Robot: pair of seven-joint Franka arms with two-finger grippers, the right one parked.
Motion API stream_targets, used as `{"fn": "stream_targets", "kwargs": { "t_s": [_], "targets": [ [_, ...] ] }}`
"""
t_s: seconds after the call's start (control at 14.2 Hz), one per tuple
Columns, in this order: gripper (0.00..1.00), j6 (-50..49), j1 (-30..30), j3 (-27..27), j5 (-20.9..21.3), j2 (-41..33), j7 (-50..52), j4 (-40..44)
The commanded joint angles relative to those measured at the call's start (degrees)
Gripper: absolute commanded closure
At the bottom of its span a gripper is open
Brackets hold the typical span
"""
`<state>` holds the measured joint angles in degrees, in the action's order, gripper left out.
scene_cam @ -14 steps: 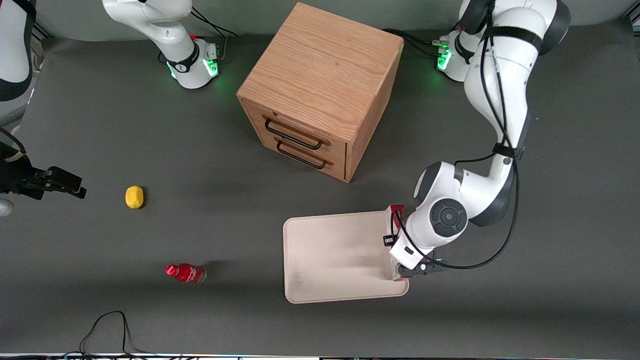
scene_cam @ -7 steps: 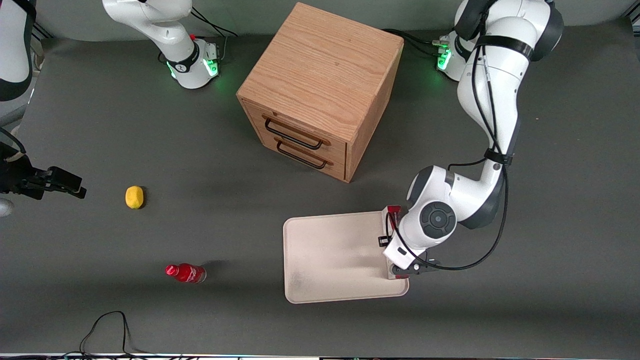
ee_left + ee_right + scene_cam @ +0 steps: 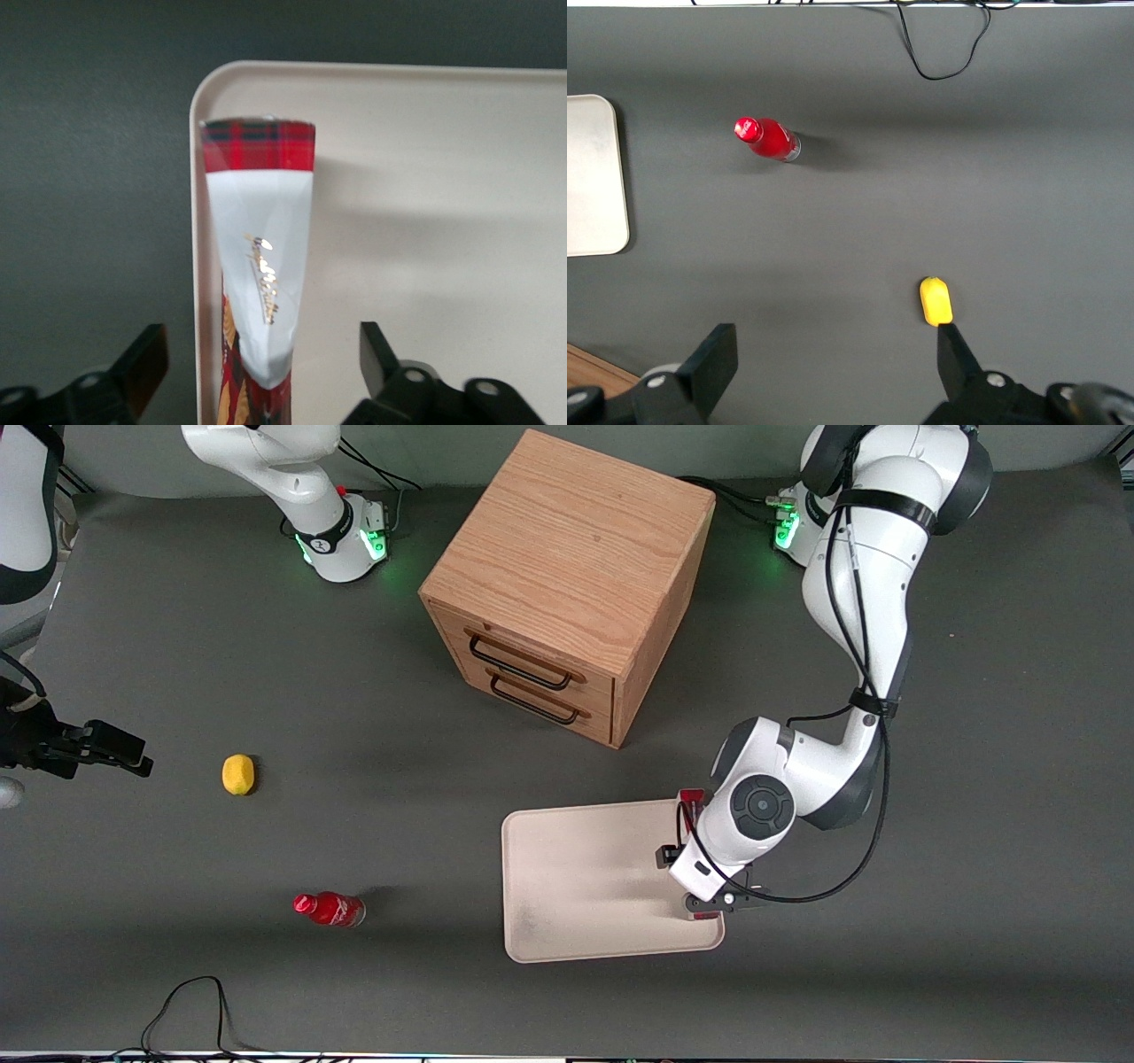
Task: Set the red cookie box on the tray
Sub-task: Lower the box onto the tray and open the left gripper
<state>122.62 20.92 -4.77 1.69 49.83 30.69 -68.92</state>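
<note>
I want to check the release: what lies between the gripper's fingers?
The wrist view shows the box between the open gripper's fingers, touching neither, resting at the tray's rim.

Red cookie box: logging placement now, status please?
Gripper open, straddling long red cookie box. Box along the cream rectangular tray rim. Nothing else on tray.

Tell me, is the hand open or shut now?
Open. The hand hangs over the tray edge; both fingers stand apart from the red cookie box.

hand [image 3: 687,868] opened at tray [image 3: 585,881] rim, red cookie box [image 3: 257,266] released there
</note>
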Motion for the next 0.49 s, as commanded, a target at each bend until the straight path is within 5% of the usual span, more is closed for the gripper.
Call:
{"fn": "stream_targets", "kwargs": {
  "t_s": [0.0,0.42],
  "targets": [
    [0.0,-1.9,-2.2,0.3,0.2,-5.3,1.0,-0.9],
    [0.0,-16.9,-12.0,0.3,-0.3,-26.5,-6.6,-10.7]
  ]
}}
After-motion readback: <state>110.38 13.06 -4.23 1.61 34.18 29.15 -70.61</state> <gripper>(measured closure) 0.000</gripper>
